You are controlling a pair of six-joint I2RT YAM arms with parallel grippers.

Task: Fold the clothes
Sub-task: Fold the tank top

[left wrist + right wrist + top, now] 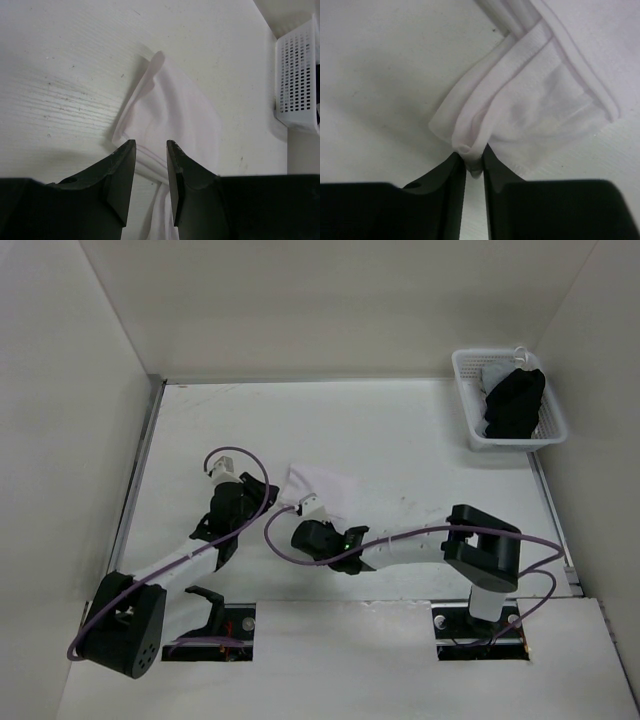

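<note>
The clothes [322, 483], a white garment, lie bunched into a small heap at mid-table. In the right wrist view their ribbed hem [520, 65] runs down into a gathered fold. My right gripper [474, 157] is shut on the tip of that fold; from above it [305, 520] sits at the heap's near edge. My left gripper [151, 145] is open, its fingers [122, 170] apart over the near-left edge of the clothes [175, 110] with nothing pinched between them. From above the left gripper [243, 502] is just left of the heap.
A white plastic basket [470, 425] stands at the far right corner with a black garment [515, 400] in it; its wall [295, 75] also shows in the left wrist view. White walls enclose the table at the left, back and right.
</note>
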